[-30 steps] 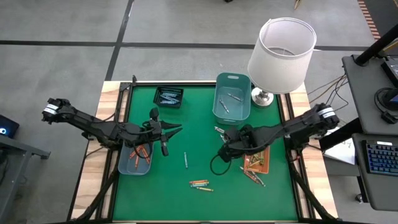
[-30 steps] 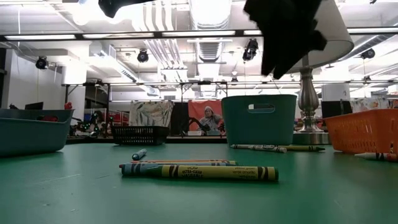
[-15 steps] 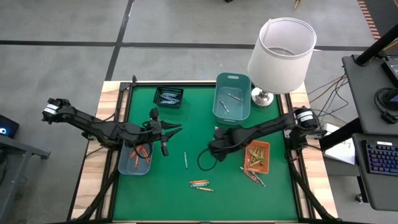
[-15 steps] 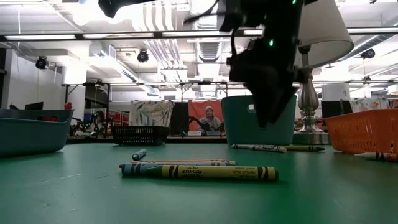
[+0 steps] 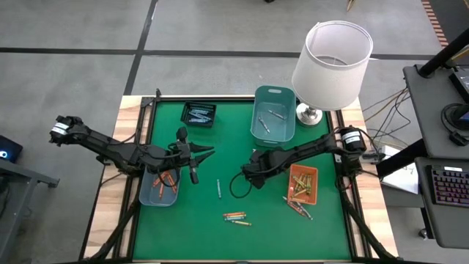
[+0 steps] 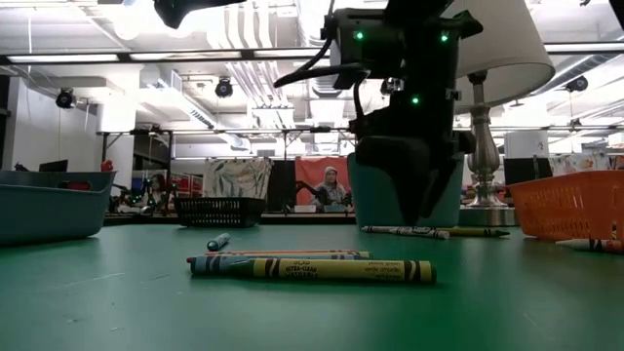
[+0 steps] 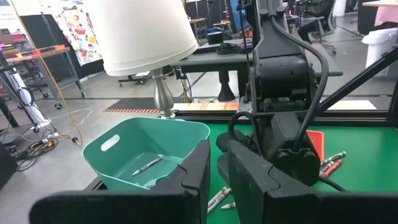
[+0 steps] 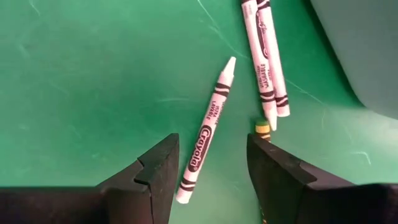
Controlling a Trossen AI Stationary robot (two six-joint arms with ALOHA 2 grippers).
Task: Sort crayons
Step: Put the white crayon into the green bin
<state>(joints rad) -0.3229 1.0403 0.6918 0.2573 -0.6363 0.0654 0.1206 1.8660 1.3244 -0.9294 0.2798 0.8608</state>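
Several white crayons (image 8: 208,134) lie on the green table next to the teal bin (image 5: 273,114). My right gripper (image 8: 208,168) is open and points down over them, one finger on either side of one white crayon, touching nothing; it also shows in the low view (image 6: 409,190). More crayons lie near the front edge (image 5: 236,217), one alone in the middle (image 5: 218,188), and some lie in and beside the orange tray (image 5: 302,183). My left gripper (image 5: 201,152) is shut and empty, held above the table beside the left teal tray (image 5: 157,189).
A lamp (image 5: 331,62) stands at the far right beside the teal bin. A black tray (image 5: 198,114) with crayons stands at the far left. The left teal tray holds orange crayons. Two more white crayons (image 8: 267,62) lie close to my right gripper.
My right gripper has gone from beside the orange tray toward the table's left and down, and now stands low over the white crayons by the teal bin. My left arm has kept still.
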